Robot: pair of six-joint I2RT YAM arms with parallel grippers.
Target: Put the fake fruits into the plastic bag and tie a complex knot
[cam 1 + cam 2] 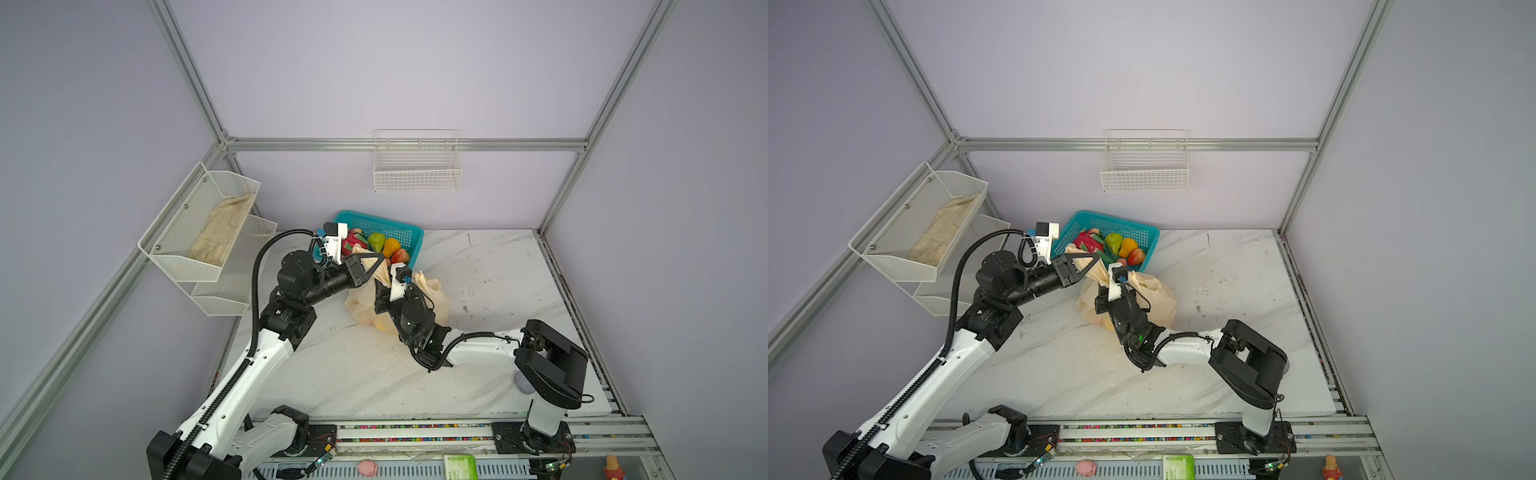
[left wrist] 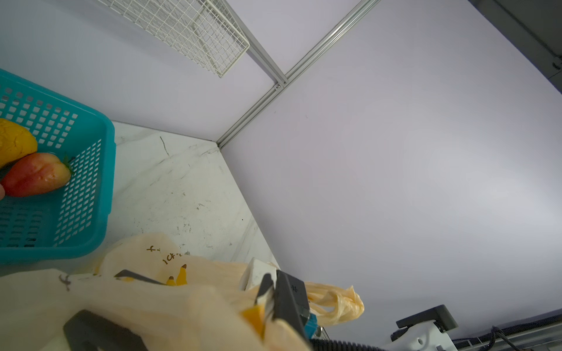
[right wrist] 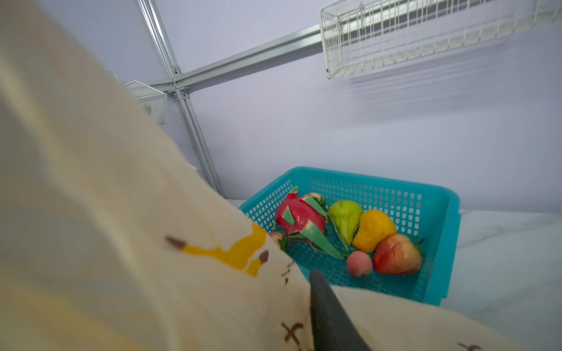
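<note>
Both top views: plastic bag [image 1: 440, 305] slumps near back edge of the counter [image 1: 478, 374], just beside teal basket [image 1: 409, 237] with the fake fruits [image 1: 384, 245]. Closed left gripper [image 1: 380, 262] pinches its handle film; right gripper [image 1: 379, 293] jaws, can't tell. Thin, limp, slippery, so I'd grab bunched handle strips.

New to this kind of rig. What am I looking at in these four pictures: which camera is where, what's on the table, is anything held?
Two robot arms with grippers work at a marble table. Two pictures look down from two overhead cameras; the other two come from cameras on the arms' wrists. On the table sit a teal basket and a printed plastic bag. The basket holds fake fruits: dragon fruit, green pear, orange pear, red-yellow fruit, small peach. The left gripper is shut, apparently pinching the bag's handle strip. The right gripper is hidden among the bag's folds; its grip is unclear.
</note>
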